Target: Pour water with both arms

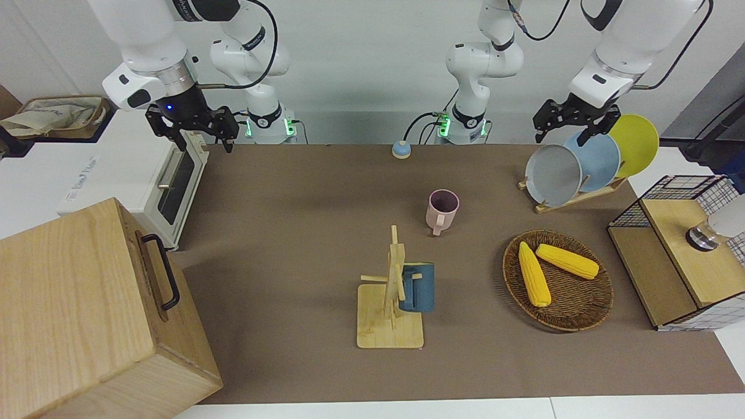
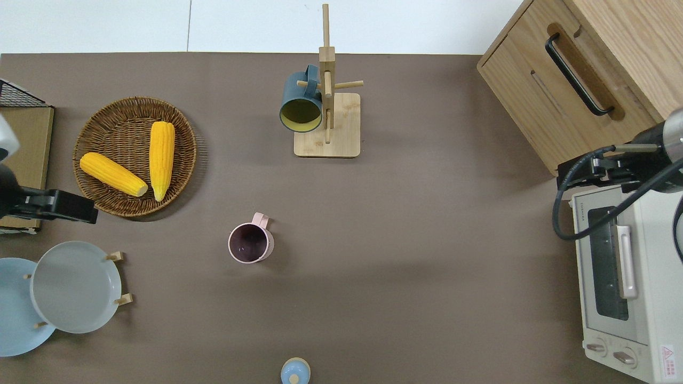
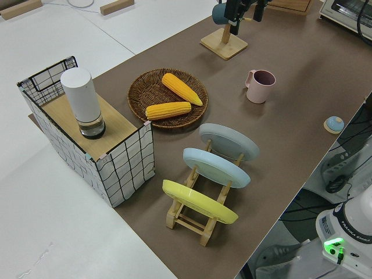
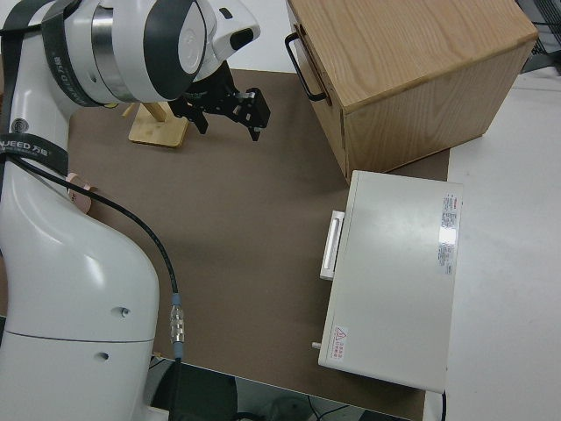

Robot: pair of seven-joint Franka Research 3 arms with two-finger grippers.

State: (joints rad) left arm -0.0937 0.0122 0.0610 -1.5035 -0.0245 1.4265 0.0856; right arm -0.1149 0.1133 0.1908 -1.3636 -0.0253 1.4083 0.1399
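My left arm's gripper (image 1: 566, 135) hangs open and empty in the air. In the overhead view (image 2: 64, 207) it is over the mat between the wicker basket (image 2: 101, 114) and the plate rack. It also shows in the left side view (image 3: 245, 14). A pink mug (image 1: 442, 209) stands upright on the mat near the table's middle. A white cylindrical bottle (image 3: 83, 102) stands on the wire-sided shelf (image 1: 675, 233) at the left arm's end. My right arm is parked, and its gripper (image 1: 205, 142) is open and empty.
A blue mug (image 1: 418, 286) hangs on a wooden mug tree (image 1: 391, 302). The basket holds two corn cobs (image 1: 534, 273). Three plates stand in a rack (image 1: 573, 169). A toaster oven (image 1: 174, 180), a wooden box (image 1: 87, 308) and a small blue bell (image 1: 400, 150) are also here.
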